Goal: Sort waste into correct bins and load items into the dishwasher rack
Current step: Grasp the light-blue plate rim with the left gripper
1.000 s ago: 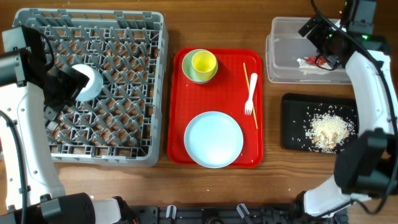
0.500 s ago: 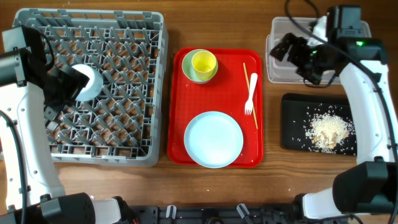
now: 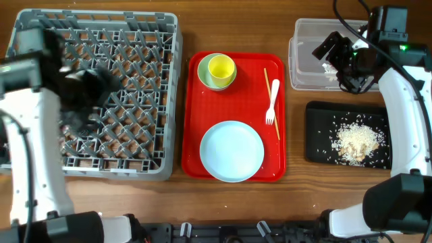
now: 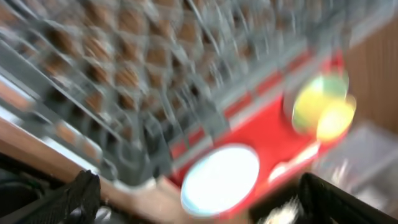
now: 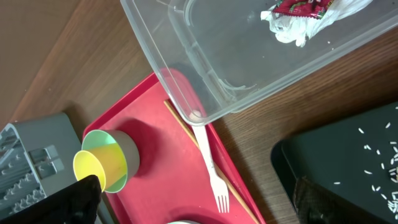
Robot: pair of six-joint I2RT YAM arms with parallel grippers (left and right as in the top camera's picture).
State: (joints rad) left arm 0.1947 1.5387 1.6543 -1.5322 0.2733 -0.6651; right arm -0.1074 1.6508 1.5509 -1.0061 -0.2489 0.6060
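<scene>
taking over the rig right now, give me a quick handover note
Left pincer open, empty, over the dishwasher rack. Right pincer open, empty, above the clear tub.
Done: snack wrapper and tissue in the tub; rice scraps on the black tray.
To do: green bowl with yellow cup inside, plate, fork, chopsticks on the red tray, to go in the rack. Small white bowl not in sight; check the rack.
</scene>
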